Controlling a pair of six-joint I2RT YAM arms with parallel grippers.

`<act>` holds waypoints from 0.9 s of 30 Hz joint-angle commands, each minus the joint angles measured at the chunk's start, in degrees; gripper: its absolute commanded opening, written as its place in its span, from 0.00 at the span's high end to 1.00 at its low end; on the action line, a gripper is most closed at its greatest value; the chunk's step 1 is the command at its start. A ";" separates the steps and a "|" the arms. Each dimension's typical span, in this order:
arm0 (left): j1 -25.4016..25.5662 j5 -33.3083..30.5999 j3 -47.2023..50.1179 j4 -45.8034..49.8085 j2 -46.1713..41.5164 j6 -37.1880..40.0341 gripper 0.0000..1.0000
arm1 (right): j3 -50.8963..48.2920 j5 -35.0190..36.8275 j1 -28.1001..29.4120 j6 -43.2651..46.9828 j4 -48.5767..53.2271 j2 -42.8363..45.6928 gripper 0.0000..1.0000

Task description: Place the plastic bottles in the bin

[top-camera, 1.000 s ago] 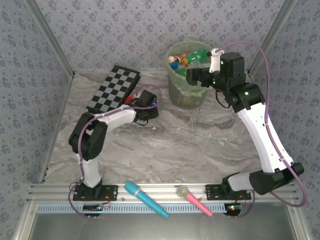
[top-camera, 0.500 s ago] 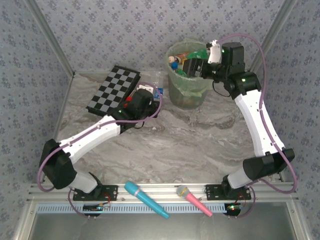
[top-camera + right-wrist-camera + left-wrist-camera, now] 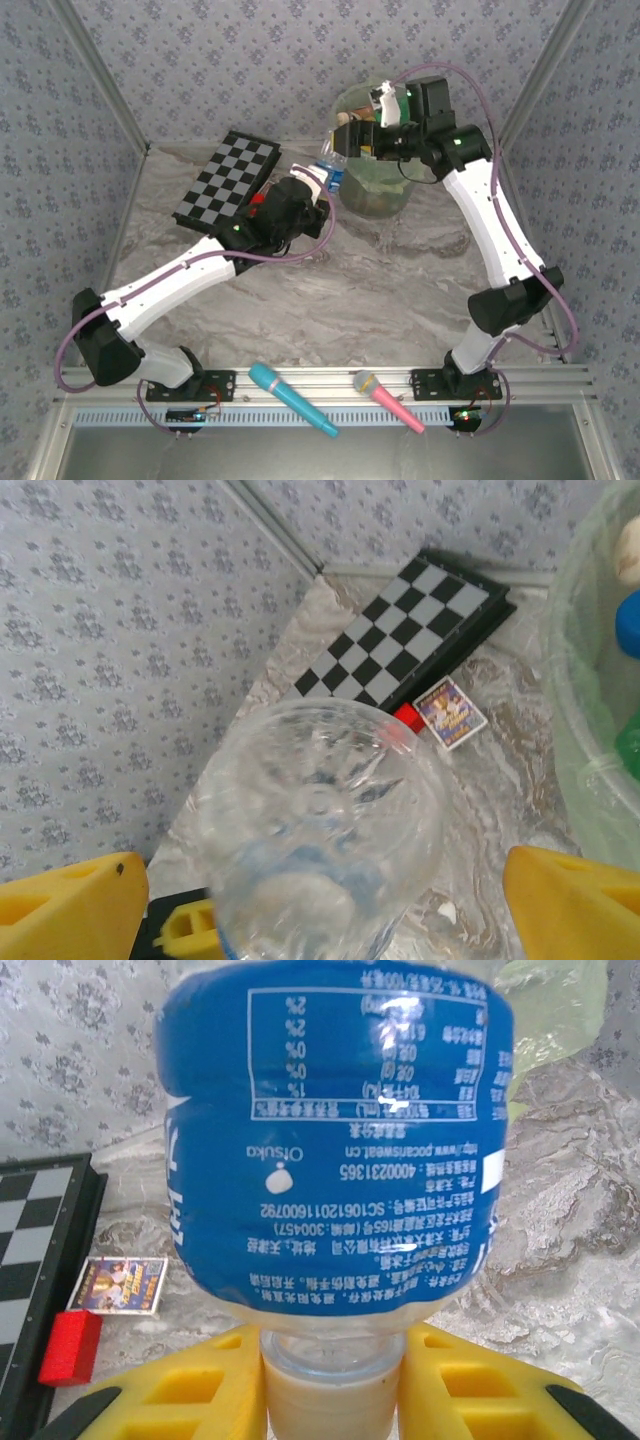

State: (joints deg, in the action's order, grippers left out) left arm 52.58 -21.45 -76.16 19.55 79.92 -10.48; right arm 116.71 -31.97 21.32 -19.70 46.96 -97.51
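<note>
From above, the left pincer [image 3: 322, 186] holds a Pocari Sweat bottle [image 3: 332, 165] in the air just beside the left rim of the bin [image 3: 375, 200]. The bottle's base tilts up toward the right pincer [image 3: 362, 138], which hangs over the bin's mouth. The left wrist view adds the grip: yellow moulded fingers [image 3: 200, 1380] are clamped at the bottle's neck by its milky white cap [image 3: 330, 1405]. It also shows a glossy blue wrap label covered in small white print. The right wrist view looks onto the bottle's clear, star-moulded base [image 3: 320, 820], with the right pincer's jaws spread wide on either side, clear of it. The bin is pale green, translucent and round, with capped bottles [image 3: 630, 625] inside. On the marbled grey worktop [image 3: 400, 280] lie a black-framed chessboard [image 3: 228, 178], a small picture card [image 3: 450, 712] and a red block [image 3: 405, 717].
</note>
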 commanded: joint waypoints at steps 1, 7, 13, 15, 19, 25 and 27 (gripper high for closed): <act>1.06 -2.16 -1.64 0.32 -2.46 2.40 0.68 | 2.79 -1.65 0.33 0.45 3.81 -1.84 0.06; 2.44 -3.86 -0.68 0.29 -2.94 2.57 0.67 | 5.01 -5.76 0.80 1.09 4.98 -4.16 0.12; 2.44 -4.49 0.29 0.03 -3.12 2.31 0.66 | 4.80 -9.82 0.65 -0.15 3.10 -4.10 0.30; 2.47 -4.69 0.08 0.00 -2.80 2.57 0.66 | 4.94 -9.89 0.43 -0.38 2.75 -3.63 0.33; 2.44 -6.64 -0.42 0.55 -2.09 1.94 0.43 | 3.83 -10.05 -1.25 -1.33 -0.30 -1.54 0.35; 1.93 -8.78 1.62 -0.07 -4.93 -1.87 0.04 | 3.93 -2.82 -7.95 -3.85 -2.52 2.06 0.35; 1.23 -8.96 2.82 -0.39 -6.57 -4.03 0.03 | 4.93 2.50 -9.64 -2.18 -2.16 3.32 0.35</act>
State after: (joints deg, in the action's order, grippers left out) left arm 54.39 -28.36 -74.39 19.84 77.14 -11.44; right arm 119.61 -36.03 13.56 -21.85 46.28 -98.02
